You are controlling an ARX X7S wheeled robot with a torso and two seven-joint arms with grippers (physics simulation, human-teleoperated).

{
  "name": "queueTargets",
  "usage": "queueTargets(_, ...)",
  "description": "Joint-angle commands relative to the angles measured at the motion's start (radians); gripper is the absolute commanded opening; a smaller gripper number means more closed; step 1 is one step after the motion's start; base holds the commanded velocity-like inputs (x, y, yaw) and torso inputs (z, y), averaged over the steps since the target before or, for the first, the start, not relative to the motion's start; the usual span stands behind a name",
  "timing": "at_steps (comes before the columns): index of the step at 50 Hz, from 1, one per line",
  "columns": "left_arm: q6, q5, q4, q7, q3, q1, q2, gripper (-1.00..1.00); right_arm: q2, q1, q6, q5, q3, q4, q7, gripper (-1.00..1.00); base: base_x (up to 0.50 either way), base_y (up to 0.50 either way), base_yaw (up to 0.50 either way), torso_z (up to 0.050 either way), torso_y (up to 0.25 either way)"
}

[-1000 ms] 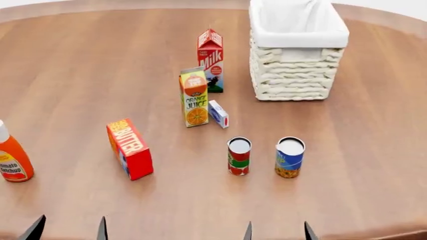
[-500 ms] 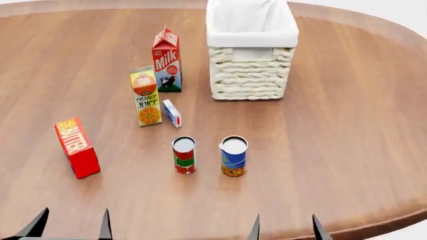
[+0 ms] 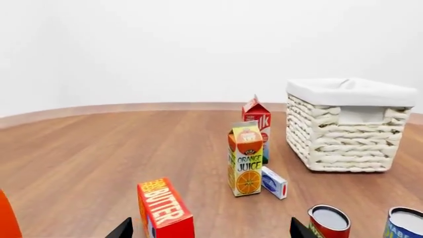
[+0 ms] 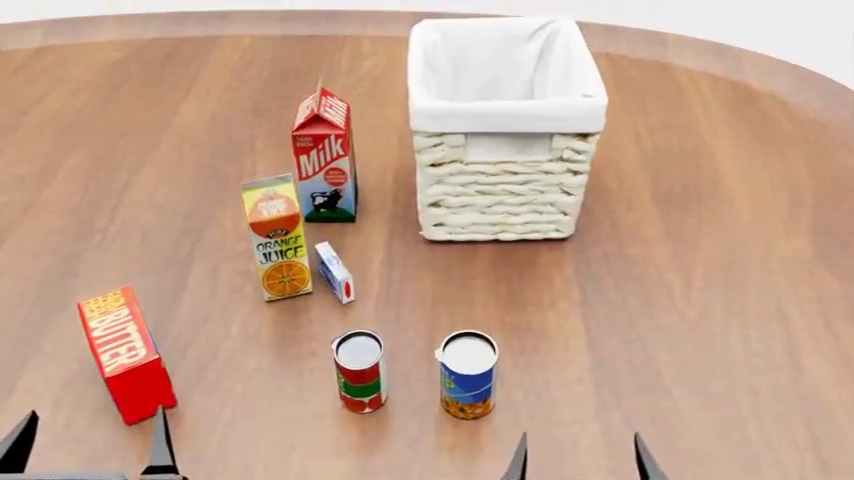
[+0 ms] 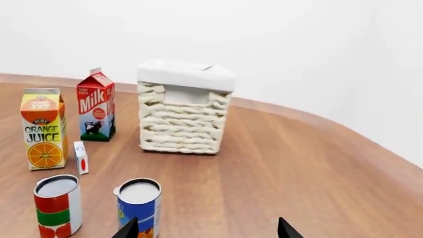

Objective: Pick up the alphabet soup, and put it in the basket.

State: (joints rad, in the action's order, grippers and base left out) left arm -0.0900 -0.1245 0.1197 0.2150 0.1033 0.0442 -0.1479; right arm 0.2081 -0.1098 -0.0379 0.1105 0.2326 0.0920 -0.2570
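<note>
I have the alphabet soup [image 4: 467, 375] standing upright on the wooden table [image 4: 707, 300], on the near side of the basket [image 4: 505, 125] and well apart from it. The blue label and yellow-orange lower band face me, the pale lid up. Taking the soup can as my reference: the red, green and white can [image 4: 359, 372] stands just beside it on the left, upright, with a clear gap between the two. Further back and to the left of the soup are the small blue and white box [image 4: 335, 272], the orange juice carton [image 4: 276, 238] next to that box, and the milk carton [image 4: 323, 154] behind the juice. The red butter box [image 4: 124, 353] stands far to the left of the soup, near the table's front edge.

My right gripper [image 4: 581, 462] hangs just in front of the soup and a little to its right; only the two dark fingertips [image 4: 515, 462] show, spread wide with nothing between them. In the right wrist view the soup [image 5: 139, 208] sits close ahead, near one fingertip. My left gripper [image 4: 87, 450] is also spread, holding nothing, just in front of the butter box.
</note>
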Motion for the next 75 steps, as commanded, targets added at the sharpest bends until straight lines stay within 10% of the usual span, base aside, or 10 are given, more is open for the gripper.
queueTargets(1, 0.002, 0.008, 0.046, -0.021, -0.026, -0.035, 0.007, 1.00, -0.026, 0.023, -0.035, -0.008, -0.034, -0.004, -0.013, 1.00, 0.00, 0.00, 0.00, 0.000, 0.000)
queueTargets(75, -0.004, 0.006, 0.103, 0.054, 0.019, -0.054, -0.049, 1.00, -0.006, 0.015, 0.005, 0.024, -0.016, -0.029, -0.079, 1.00, 0.23, 0.08, 0.00, 0.000, 0.000)
